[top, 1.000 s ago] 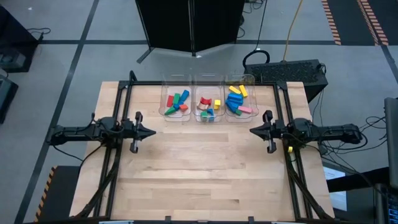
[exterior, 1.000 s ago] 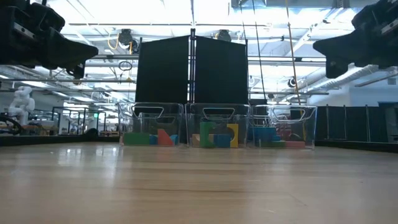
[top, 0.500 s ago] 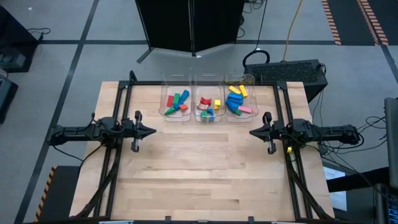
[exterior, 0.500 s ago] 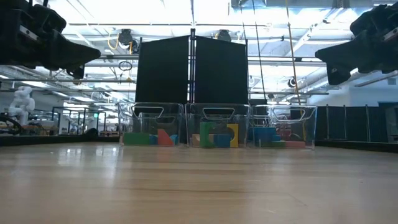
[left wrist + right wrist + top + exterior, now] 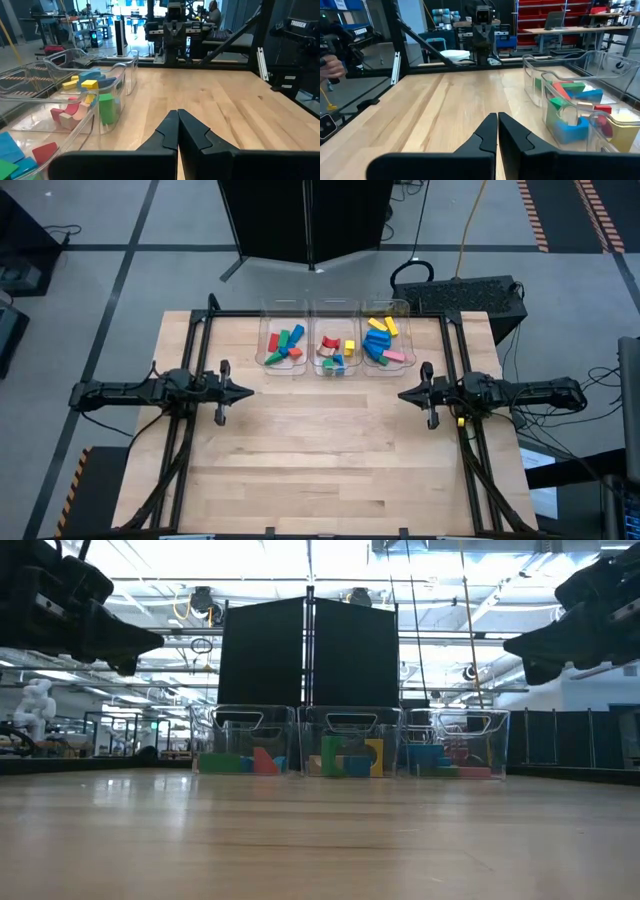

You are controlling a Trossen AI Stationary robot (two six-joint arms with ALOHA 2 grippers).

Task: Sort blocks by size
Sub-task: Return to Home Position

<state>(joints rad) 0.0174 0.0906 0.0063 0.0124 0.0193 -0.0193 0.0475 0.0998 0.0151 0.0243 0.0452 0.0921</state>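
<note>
Three clear bins stand in a row at the table's far side, each holding blocks: the left bin [image 5: 284, 345] has green, red and blue ones, the middle bin [image 5: 334, 350] red, yellow, green and blue ones, the right bin [image 5: 386, 342] blue, yellow and pink ones. The blocks lie on the bin floors. My left gripper [image 5: 248, 391] is shut and empty above the table's left side, pointing right. My right gripper [image 5: 402, 395] is shut and empty above the right side, pointing left. Both hang high over the wood in the low view.
The wooden tabletop [image 5: 330, 450] between and in front of the grippers is bare. Black frame rails [image 5: 190, 360] run along the left and right table edges. A black panel [image 5: 305, 650] stands behind the bins. A person's hand [image 5: 329, 64] shows beyond the table's edge in the right wrist view.
Both grippers have come down slightly and stayed shut. The blocks and bins have not moved.
</note>
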